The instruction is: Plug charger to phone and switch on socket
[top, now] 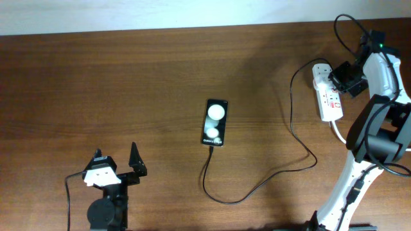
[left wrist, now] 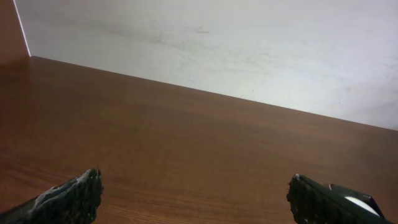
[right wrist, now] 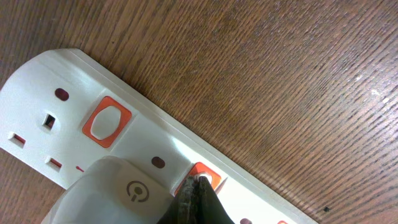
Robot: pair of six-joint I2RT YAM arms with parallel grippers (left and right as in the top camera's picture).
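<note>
Socket strip, white, seen close up from the R wrist cam. The R gripper has its dark tips pinched together w/ nothing between them. They touch the near edge of an orange switch on the strip. This looks like the switch-on step, not yet clearly done. Just beside the tips, the charger's white adapter sits plugged into the strip.

In the overhead view the socket lies at the far R of the brown table. The charger cable runs from it in a loose curve to the bottom end of the phone. The phone lies flat mid-table w/ two white spots showing. The tip seems to be in the phone, but it is too small to confirm.

The L gripper is at the near L edge, well apart from everything, fingers spread wide and empty.

Risks:
- The tips are on the switch's edge, not its centre, so a push may slide off w/o toggling.
- Nothing braces the strip, so a hard press could shove it.
- A shoved strip could knock the adapter loose or drag the cable and pull the tip out of the phone.
</note>
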